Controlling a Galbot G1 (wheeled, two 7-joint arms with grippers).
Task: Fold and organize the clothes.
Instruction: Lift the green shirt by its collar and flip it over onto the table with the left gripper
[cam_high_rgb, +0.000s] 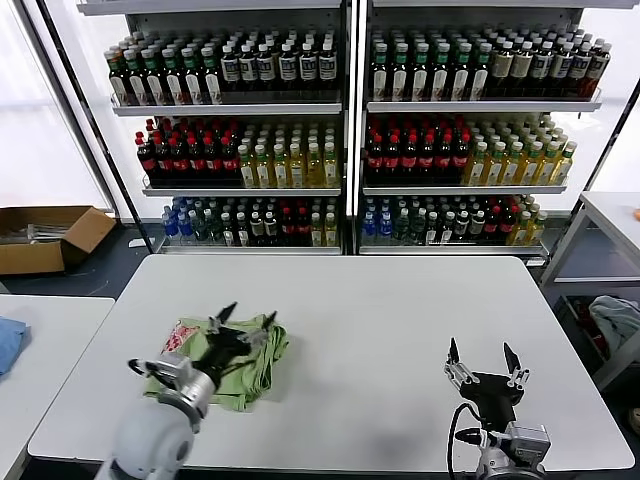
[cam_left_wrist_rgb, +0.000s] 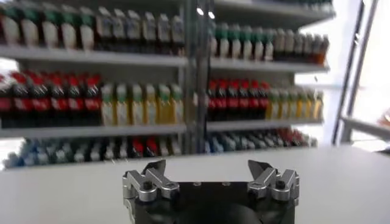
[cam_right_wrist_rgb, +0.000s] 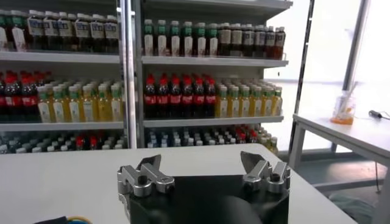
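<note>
The light green polo shirt (cam_high_rgb: 250, 368) lies as a folded bundle on the white table (cam_high_rgb: 380, 320) at its front left, with a red-and-white print showing at its left edge. My left gripper (cam_high_rgb: 248, 318) moves well above the bundle, open, with nothing between its fingers; in the left wrist view (cam_left_wrist_rgb: 207, 165) bare tabletop and the shelves of bottles lie beyond the jaws. My right gripper (cam_high_rgb: 483, 352) stands open and empty over the table's front right, also seen in the right wrist view (cam_right_wrist_rgb: 201, 161).
Shelves of bottles (cam_high_rgb: 340, 130) fill the wall behind the table. A second table with a blue cloth (cam_high_rgb: 8, 342) stands at the left, a cardboard box (cam_high_rgb: 45, 238) on the floor behind it. A side table (cam_high_rgb: 610, 215) and a grey-blue bundle (cam_high_rgb: 615, 322) are at the right.
</note>
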